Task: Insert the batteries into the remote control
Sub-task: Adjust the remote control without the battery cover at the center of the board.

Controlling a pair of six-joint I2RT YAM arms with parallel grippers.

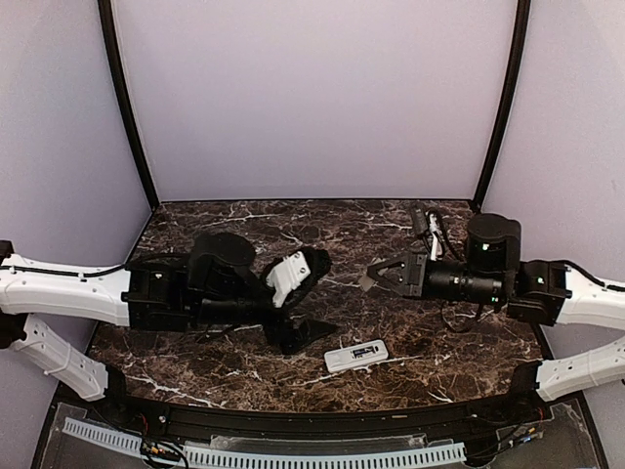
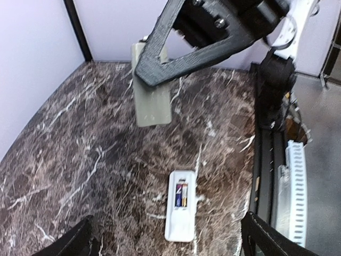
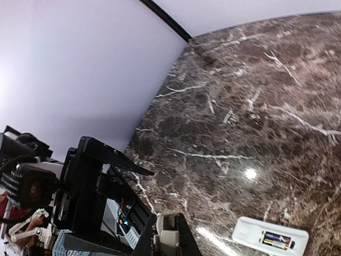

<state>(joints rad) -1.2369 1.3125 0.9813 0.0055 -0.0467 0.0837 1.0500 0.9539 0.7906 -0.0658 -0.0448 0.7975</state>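
Note:
The white remote control [image 1: 356, 356] lies back up on the marble near the front edge. Its bay is open, and two batteries [image 2: 181, 194] sit side by side in it. The remote [image 3: 269, 237] and the batteries [image 3: 277, 240] also show in the right wrist view. My left gripper [image 1: 328, 295] is open wide and empty above the remote [image 2: 180, 213], with one finger [image 2: 72, 242] at each side. My right gripper [image 1: 372, 278] hovers to the right of it, shut on the small flat pale battery cover [image 2: 151, 90], which also shows between its fingers [image 3: 169, 237].
The dark marble table [image 1: 244, 220] has purple walls on three sides and black corner posts [image 1: 127, 107]. A black rail and a white cable strip [image 1: 293, 454] run along the front edge. The two grippers face each other closely over the middle.

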